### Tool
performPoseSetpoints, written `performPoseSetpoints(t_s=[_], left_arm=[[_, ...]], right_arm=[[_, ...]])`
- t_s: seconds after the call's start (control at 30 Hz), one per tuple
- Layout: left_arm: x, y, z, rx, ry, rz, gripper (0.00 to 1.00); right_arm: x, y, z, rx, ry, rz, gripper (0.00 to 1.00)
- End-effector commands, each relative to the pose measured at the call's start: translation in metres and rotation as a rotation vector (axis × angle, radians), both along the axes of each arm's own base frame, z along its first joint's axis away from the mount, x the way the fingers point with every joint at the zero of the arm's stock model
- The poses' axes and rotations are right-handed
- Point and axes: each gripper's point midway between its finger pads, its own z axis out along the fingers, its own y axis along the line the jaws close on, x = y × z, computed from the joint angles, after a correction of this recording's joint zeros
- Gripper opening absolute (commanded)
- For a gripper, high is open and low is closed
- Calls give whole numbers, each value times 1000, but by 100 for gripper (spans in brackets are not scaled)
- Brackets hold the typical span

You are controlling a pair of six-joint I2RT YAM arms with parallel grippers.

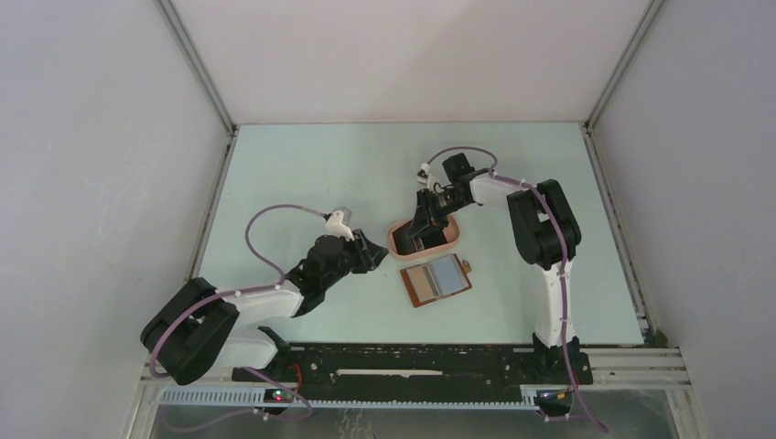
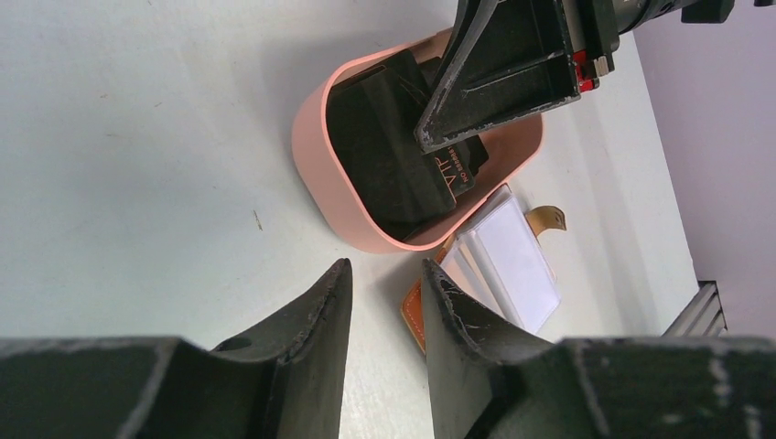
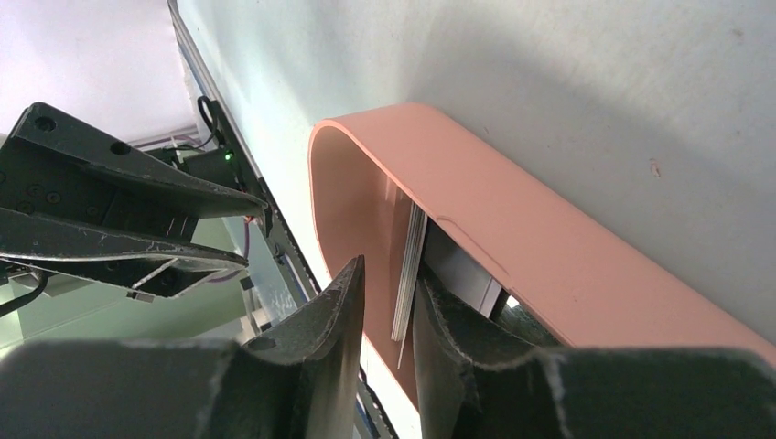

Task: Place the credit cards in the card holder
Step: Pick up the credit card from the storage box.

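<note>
The credit cards (image 2: pixel 384 155) are black and stand tilted in a pink tray (image 2: pixel 320 155). One of them bears light lettering. My right gripper (image 1: pixel 423 227) reaches down into the tray. In the right wrist view a thin stack of cards (image 3: pixel 409 256) shows edge-on between its fingers. The stack rests against the right finger, with a gap to the left one, so the right gripper (image 3: pixel 391 273) is open. The card holder (image 1: pixel 437 280) lies unfolded on the table just in front of the tray, pockets up. My left gripper (image 2: pixel 386 274) hovers open and empty left of the card holder (image 2: pixel 508 261).
The pink tray (image 1: pixel 424 236) sits mid-table, just beyond the card holder's far edge. The card holder's snap tab (image 2: pixel 547 218) sticks out on the right. Enclosure walls and metal frame rails ring the table. My left gripper (image 3: pixel 110 210) shows beyond the tray in the right wrist view.
</note>
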Motion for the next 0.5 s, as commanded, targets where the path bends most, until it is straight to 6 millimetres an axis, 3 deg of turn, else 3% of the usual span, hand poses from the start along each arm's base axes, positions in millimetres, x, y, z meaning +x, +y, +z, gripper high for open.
performPoseSetpoints(t_s=[0.0, 0.47], left_arm=[[0, 9, 3, -11, -14, 33, 39], [0, 10, 1, -8, -10, 37, 39]], right_arm=[[0, -2, 15, 38, -25, 9, 33], [2, -6, 16, 54, -7, -2, 31]])
